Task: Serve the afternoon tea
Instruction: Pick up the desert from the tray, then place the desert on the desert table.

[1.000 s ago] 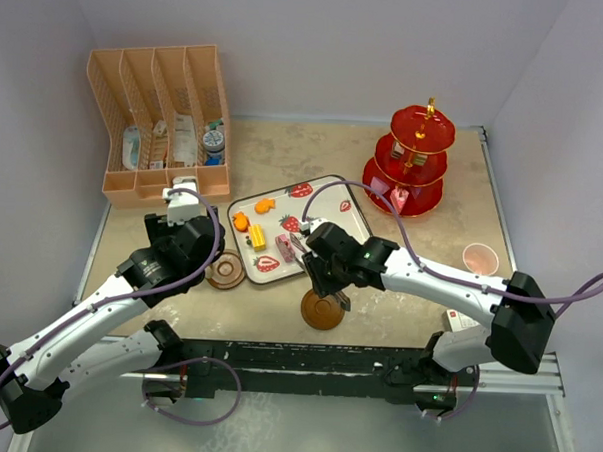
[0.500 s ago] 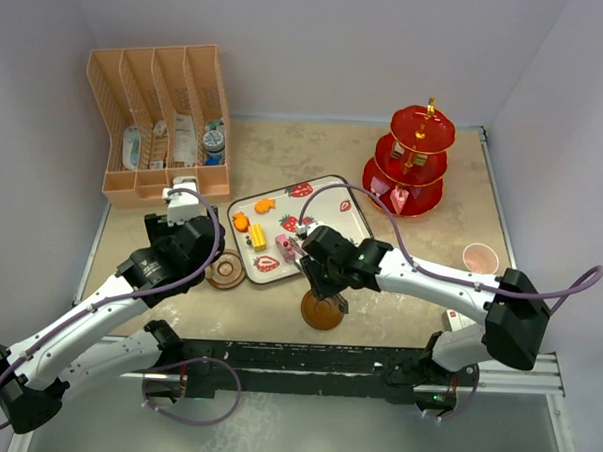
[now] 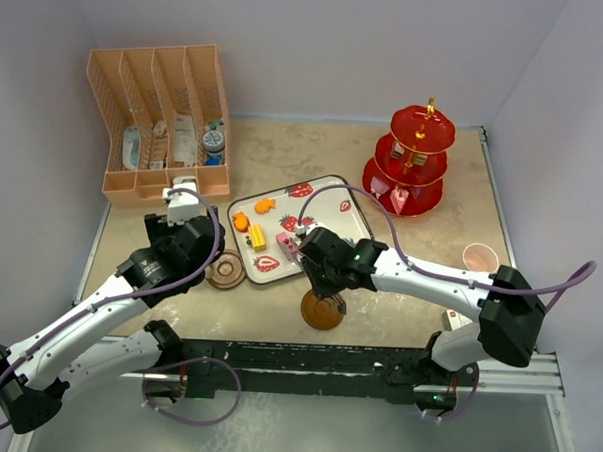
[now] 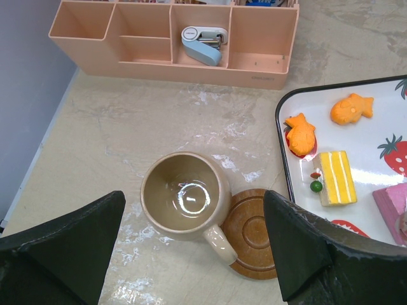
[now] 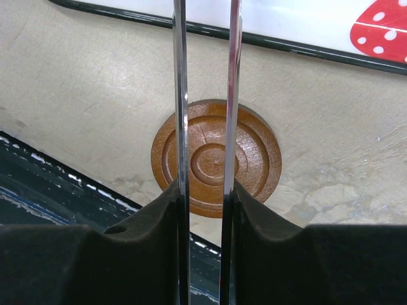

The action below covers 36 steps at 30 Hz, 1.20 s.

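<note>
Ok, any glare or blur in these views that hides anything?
Left wrist: a bright glint inside the tan mug and sheen on the table, all sharp. Right wrist: the metal tongs catch light, the brown saucer is crisp. Top external: soft, even light, no glare.

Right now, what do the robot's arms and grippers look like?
Both arms have white links with black joints: left arm, right arm. A lilac cable loops along each. The gripper fingers are matte black wedges.
</note>
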Tool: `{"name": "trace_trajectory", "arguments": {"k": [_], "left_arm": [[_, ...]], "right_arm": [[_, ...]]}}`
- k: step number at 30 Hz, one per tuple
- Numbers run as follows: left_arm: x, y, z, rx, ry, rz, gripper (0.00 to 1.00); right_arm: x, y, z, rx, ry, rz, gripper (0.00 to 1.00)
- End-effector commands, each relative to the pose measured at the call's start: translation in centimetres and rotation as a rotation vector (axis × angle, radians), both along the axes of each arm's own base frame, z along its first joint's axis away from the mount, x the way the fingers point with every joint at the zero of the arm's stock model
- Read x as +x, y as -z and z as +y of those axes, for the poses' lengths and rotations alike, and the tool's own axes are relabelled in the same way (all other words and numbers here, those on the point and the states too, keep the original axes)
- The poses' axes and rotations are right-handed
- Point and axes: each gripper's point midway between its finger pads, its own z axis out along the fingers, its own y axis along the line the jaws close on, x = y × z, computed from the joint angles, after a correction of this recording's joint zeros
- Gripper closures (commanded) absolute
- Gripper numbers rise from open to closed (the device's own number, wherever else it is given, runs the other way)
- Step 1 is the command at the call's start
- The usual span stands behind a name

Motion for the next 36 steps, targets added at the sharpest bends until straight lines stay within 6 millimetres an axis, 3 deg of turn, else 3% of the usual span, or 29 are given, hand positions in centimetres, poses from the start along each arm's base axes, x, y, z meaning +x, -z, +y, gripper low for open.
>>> {"name": "trace_trajectory", "arguments": {"k": [1, 13, 17, 18, 21, 24, 27, 31, 36], "left_arm": [[0.3, -1.4, -0.1, -0.032, -0.011, -0.042, 0.13], [0.3, -1.4, -0.1, -0.032, -0.01, -0.042, 0.13], [0.3, -1.4, -0.1, -0.033, -0.011, -0.042, 0.13], [0.3, -1.5, -0.1, -0.032, -0.01, -0.043, 0.13], [0.3, -1.4, -0.1, -0.032, -0.01, -0.042, 0.13], [0.3, -1.4, 0.0, -0.032, -0.011, -0.042, 0.13], [0.2, -1.5, 0.0, -0.035, -0.014, -0.046, 0.13], [0.3, -1.5, 0.0, -0.035, -0.012, -0.044, 0.13], [0.4, -1.3, -0.2, -0.032, -0.009, -0.038, 0.13]], "right_arm": [[1.0, -2.1, 1.1, 0.042, 0.032, -0.047, 0.69], [0.6, -0.8, 1.3, 0.032, 0.02, -0.02, 0.62], [0.7, -0.9, 1.4, 0.033, 0.021, -0.026, 0.63], [0.9, -1.1, 1.2, 0.029, 0.032, -0.034, 0.67], [1.8, -3.0, 0.6, 0.048, 0.108, -0.093, 0.74], [2.5, -7.2, -0.4, 0.155, 0.209, -0.176, 0.75], [4.0, -11.7, -2.8, 0.261, 0.298, -0.247, 0.75], [5.7, -13.6, -7.5, 0.275, 0.389, -0.273, 0.75], [6.5, -14.4, -10.4, 0.319, 0.443, -0.29, 0.74]]}}
